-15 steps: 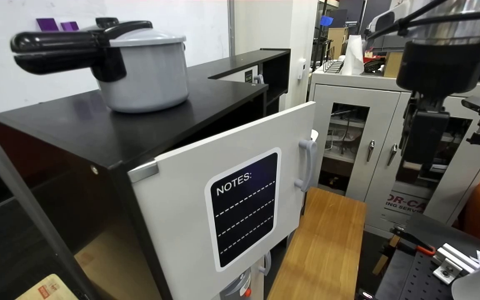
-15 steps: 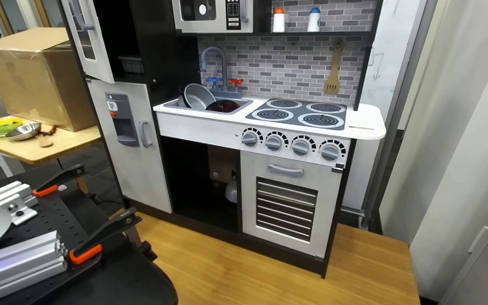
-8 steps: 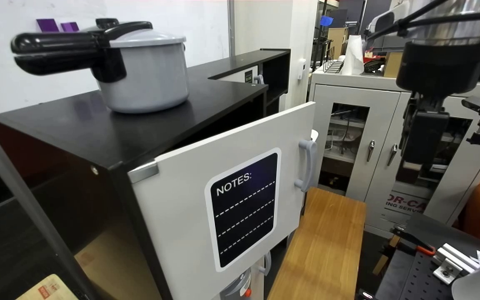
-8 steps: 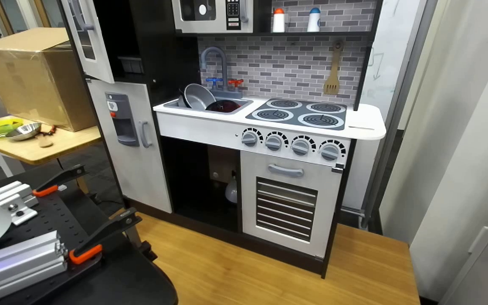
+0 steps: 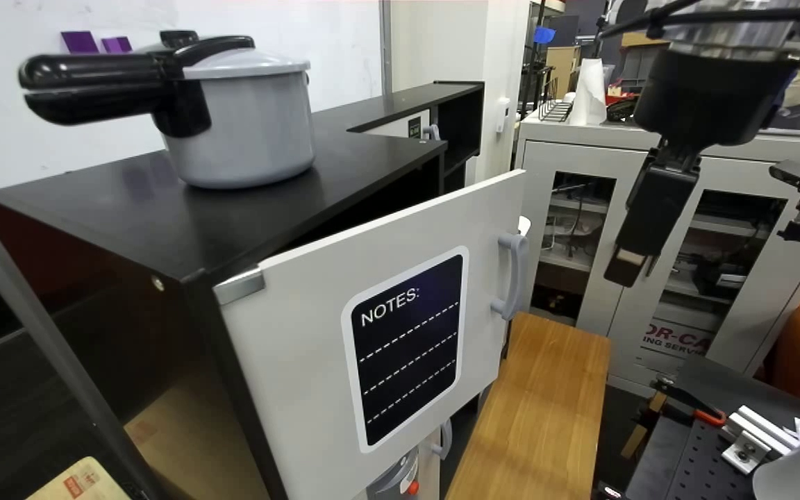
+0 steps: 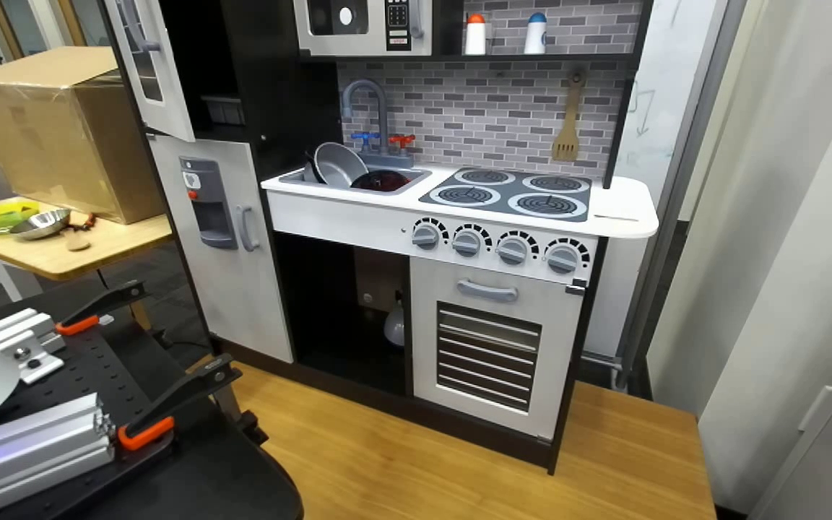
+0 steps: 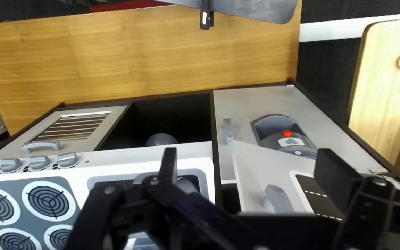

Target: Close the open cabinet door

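Observation:
The cabinet door is light grey with a dark NOTES panel and a grey handle. In an exterior view the door stands ajar from the black cabinet. The door also stands ajar at the upper left of the play kitchen in an exterior view. In the wrist view the door and its handle lie below and beyond the jaws. My gripper is open, with nothing between its fingers. In an exterior view my gripper hangs in the air, right of the handle and apart from it.
A grey pot stands on the cabinet top. A shut lower door with a dispenser is below the open one. A sink and stove are beside the cabinet. A wooden platform lies under the kitchen.
My gripper has moved left in an exterior view, toward the door's handle side, and has tilted. The door has not moved.

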Motion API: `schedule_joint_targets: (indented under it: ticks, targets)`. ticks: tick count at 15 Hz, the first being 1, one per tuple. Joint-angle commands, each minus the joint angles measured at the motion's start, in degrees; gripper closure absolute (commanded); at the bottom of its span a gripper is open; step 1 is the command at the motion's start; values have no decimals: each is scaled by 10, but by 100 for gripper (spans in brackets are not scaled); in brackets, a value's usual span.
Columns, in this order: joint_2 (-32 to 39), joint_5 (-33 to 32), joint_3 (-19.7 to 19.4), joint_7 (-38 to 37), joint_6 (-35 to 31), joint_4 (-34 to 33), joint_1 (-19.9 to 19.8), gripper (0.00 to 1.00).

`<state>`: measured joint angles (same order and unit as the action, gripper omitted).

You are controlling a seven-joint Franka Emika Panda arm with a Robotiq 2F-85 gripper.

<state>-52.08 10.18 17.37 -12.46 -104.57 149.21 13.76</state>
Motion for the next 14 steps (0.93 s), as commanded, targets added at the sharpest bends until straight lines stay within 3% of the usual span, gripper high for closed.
schedule_joint_targets:
  ticks: [1,5,14]
  targets:
    - [-18,-5,17,-35,-23,14,-13,0]
    - [-58,-1,37,-90,-58,43,-14,0]
    - [-99,-6,68,-60,-185,116,29,0]
